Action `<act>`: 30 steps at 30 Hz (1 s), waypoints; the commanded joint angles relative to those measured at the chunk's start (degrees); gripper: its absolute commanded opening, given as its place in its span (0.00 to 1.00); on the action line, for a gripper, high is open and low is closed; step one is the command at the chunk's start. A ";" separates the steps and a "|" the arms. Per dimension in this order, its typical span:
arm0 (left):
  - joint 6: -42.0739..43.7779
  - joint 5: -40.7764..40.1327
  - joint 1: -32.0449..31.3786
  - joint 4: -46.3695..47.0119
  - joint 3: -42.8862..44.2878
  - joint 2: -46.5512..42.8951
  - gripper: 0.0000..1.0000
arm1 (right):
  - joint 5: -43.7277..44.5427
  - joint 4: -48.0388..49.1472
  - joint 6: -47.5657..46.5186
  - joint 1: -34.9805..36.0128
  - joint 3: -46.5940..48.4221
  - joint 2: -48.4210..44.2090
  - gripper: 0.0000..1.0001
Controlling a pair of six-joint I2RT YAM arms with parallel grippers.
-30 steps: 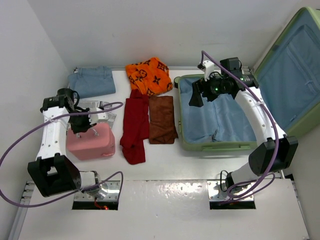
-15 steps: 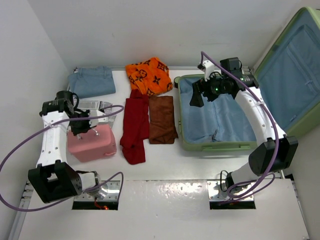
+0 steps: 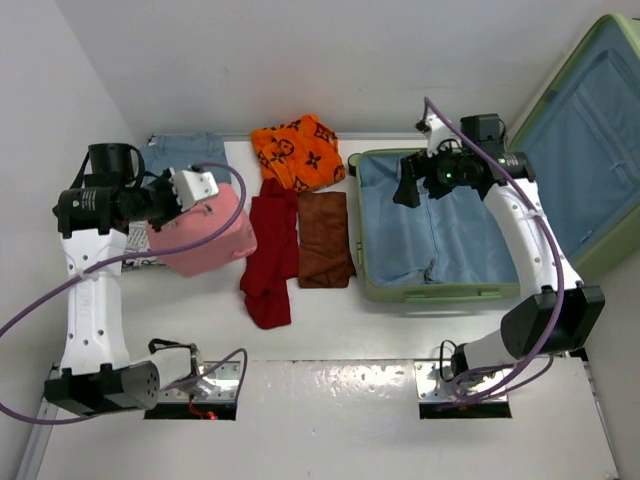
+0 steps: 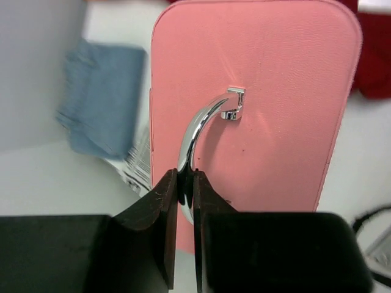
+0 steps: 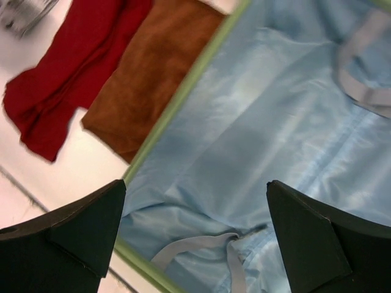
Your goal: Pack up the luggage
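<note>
Your left gripper (image 4: pixel 184 180) is clamped tight on the curved chrome handle (image 4: pixel 197 122) of the small pink hard case (image 4: pixel 275 85). The case hangs tilted from that grip over the left side of the white table (image 3: pixel 330 320). Your right gripper (image 5: pixel 194 190) has its jaws spread wide and holds nothing. It hovers over the light-blue lining (image 5: pixel 275 122) of the large light-green hard-shell suitcase (image 3: pixel 430 293). That suitcase lies open on the table's right side, with its lid (image 3: pixel 590 120) raised at the far right. Between the pink case and the suitcase you have a dark red garment (image 3: pixel 268 250) and a brown towel (image 3: pixel 323 238) side by side. An orange patterned cloth (image 3: pixel 297 150) lies behind them, and folded blue denim (image 3: pixel 200 150) sits in the far left corner.
</note>
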 commanded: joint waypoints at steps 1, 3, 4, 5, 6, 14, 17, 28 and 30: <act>-14.01 5.52 -5.75 11.04 6.67 -2.12 0.00 | 1.86 4.54 4.23 -4.12 0.33 -2.59 0.97; -17.92 4.82 -8.58 13.44 8.96 -0.63 0.00 | 1.61 5.60 8.17 -8.67 0.68 -3.03 0.97; -20.20 4.29 -10.16 14.76 10.02 1.29 0.00 | 1.61 6.04 8.98 -9.83 0.86 -3.21 0.97; -24.31 4.29 -11.74 17.38 12.12 2.35 0.00 | 1.61 6.65 9.86 -12.01 1.03 -3.29 0.97; -25.92 2.89 -14.98 18.54 13.10 3.41 0.00 | 1.52 6.57 11.00 -12.91 1.21 -3.47 0.97; -36.74 -9.50 -35.38 26.46 22.50 15.71 0.00 | 3.36 3.93 8.29 -20.73 2.44 -5.75 0.97; -37.97 -14.60 -42.85 28.47 26.28 20.81 0.00 | 3.98 2.61 6.79 -23.45 3.14 -6.54 0.97; -40.44 -24.10 -55.53 37.79 35.95 34.52 0.00 | -1.03 1.12 7.84 -35.41 0.78 -10.06 0.97; -40.44 -24.80 -57.10 38.68 37.01 36.11 0.00 | -1.64 1.21 7.93 -36.73 0.60 -10.68 0.97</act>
